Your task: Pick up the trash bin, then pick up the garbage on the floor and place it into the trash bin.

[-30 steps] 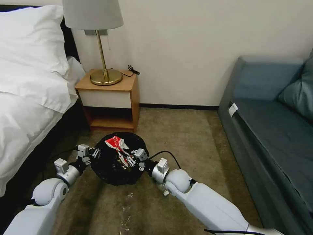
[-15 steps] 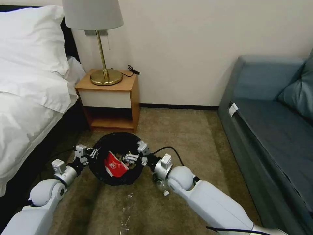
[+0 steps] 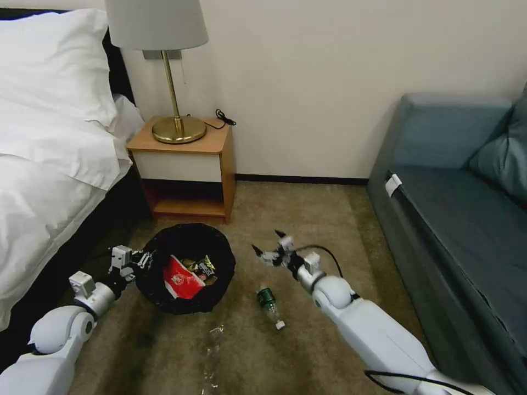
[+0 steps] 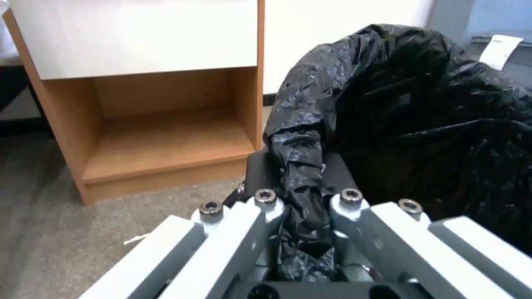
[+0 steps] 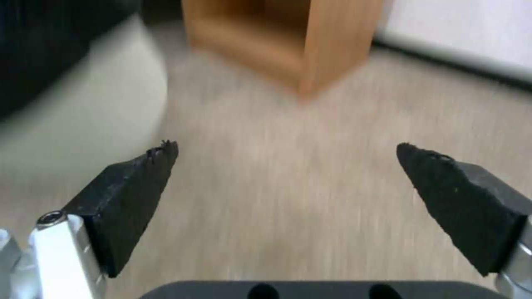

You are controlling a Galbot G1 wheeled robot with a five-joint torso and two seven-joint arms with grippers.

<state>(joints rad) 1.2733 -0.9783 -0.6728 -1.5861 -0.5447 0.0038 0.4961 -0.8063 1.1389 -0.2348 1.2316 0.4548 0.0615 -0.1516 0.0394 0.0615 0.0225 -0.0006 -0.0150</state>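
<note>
The trash bin [image 3: 226,262], lined with a crinkled black bag, stands on the carpet. My left gripper [image 3: 144,259] is shut on its near-left rim. In the left wrist view the fingers [image 4: 265,198] pinch the folded bag edge of the bin [image 4: 421,124]. Inside the bin lie a red-and-white packet [image 3: 180,277] and a gold-brown wrapper [image 3: 204,267]. A small clear bottle [image 3: 269,305] with a green label lies on the floor right of the bin. Above and beyond the bottle, my right gripper [image 3: 267,241] is open and holds nothing. From the right wrist, that gripper [image 5: 285,151] faces bare carpet beside the bin's white wall [image 5: 83,104].
A wooden nightstand [image 3: 186,170] with a brass lamp [image 3: 177,129] stands against the wall behind the bin. The bed [image 3: 49,164] runs along the left and a blue sofa [image 3: 461,219] along the right. A clear plastic scrap [image 3: 211,356] lies on the near carpet.
My right gripper let the red-and-white packet drop into the bin, then pulled away to the right and opened wide. The left gripper shifted the bin slightly left, and my right arm's move away uncovered the bottle.
</note>
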